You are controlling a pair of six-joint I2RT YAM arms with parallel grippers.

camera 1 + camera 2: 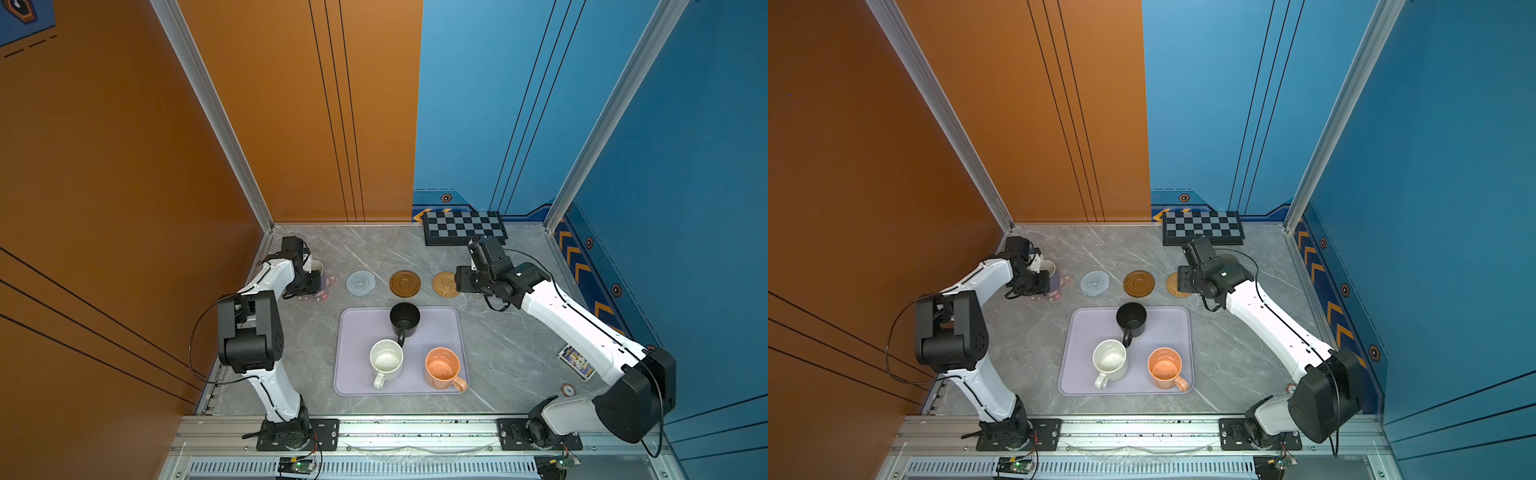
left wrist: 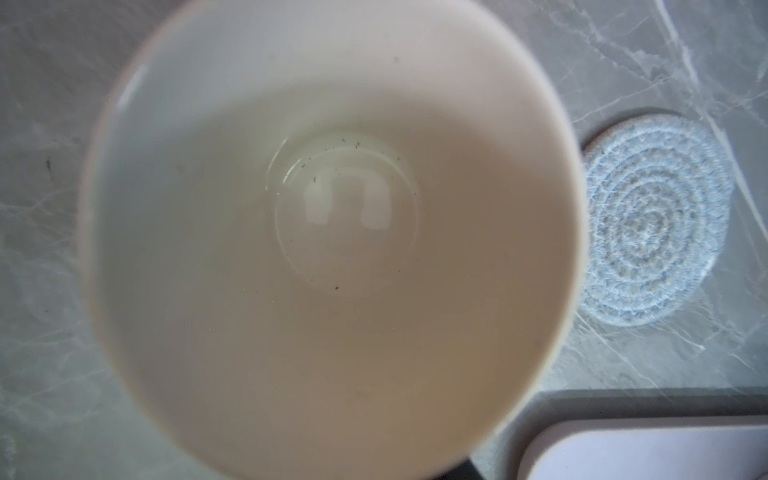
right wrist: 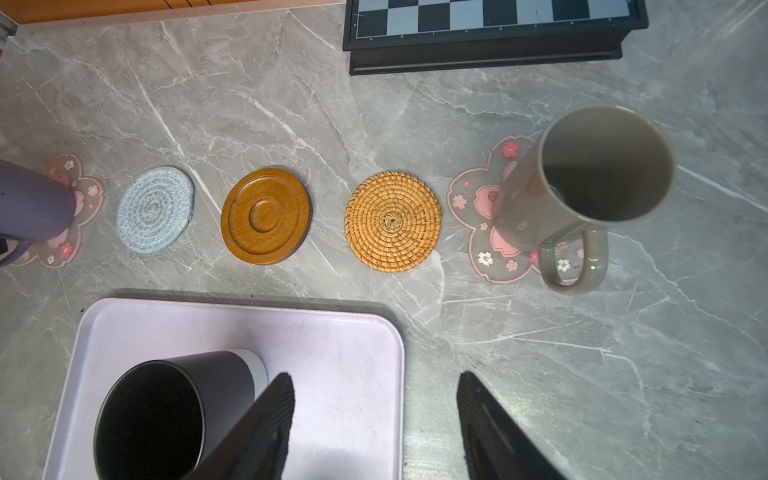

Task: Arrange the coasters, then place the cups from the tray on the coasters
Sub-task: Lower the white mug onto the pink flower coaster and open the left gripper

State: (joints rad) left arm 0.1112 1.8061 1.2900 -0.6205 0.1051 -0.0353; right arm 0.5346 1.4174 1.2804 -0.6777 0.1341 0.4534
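Five coasters lie in a row: a pink flower, grey-white spiral, wooden disc, rattan and a second pink flower. The lavender cup stands on the left flower, its cream inside filling the left wrist view. My left gripper is at this cup, its fingers hidden. The grey cup stands on the right flower. My right gripper hangs open and empty near the tray's far right corner. Black, white speckled and orange cups stand on the tray.
A black-and-grey chequered board lies at the back behind the right arm. A printed card and a small round red thing lie at the right near the right arm's base. Walls close the left, back and right sides.
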